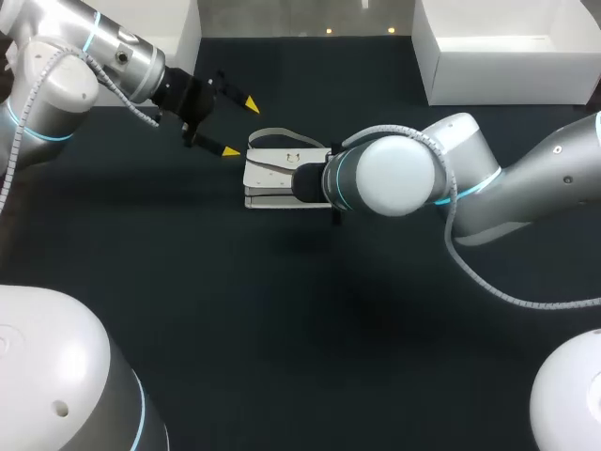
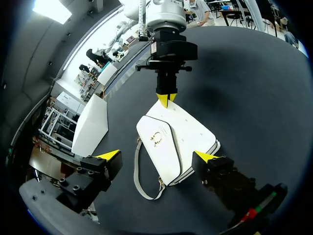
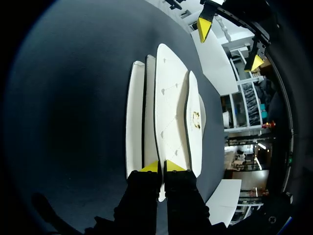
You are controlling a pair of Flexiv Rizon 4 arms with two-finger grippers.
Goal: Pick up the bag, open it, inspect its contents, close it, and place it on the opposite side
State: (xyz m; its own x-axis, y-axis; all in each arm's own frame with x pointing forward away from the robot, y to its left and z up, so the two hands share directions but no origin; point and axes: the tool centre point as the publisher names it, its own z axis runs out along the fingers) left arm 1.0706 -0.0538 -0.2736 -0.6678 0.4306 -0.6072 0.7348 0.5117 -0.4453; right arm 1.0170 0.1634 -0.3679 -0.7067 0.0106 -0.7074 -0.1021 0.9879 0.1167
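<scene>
A white handbag (image 1: 274,177) lies on the dark counter (image 1: 282,357), around the middle of its width and toward the far edge, with its flap side turned toward the far edge. From the left wrist view the handbag (image 2: 182,131) shows a small gold clasp (image 2: 157,138) on the flap, and its thin strap (image 2: 139,183) lies in a loose loop on the counter beside it. The right arm (image 1: 404,177) comes in from the right edge, and its wrist covers the handbag's right end in the head view. From its own camera the right gripper (image 3: 162,166) has its fingers drawn narrow, pinching a thin edge of the handbag (image 3: 171,107) between the yellow tips; the clasp (image 3: 196,120) sits on the flap ahead of them. The other wrist view shows the same right gripper (image 2: 166,99) with its tips close together at that end of the handbag. The left gripper (image 1: 240,127) hangs over the far-left part of the counter, just beside the handbag's left end, fingers spread wide and touching nothing. From its own camera the left gripper (image 2: 157,156) frames the handbag between its tips. A white box (image 1: 507,56) stands at the far right corner.
</scene>
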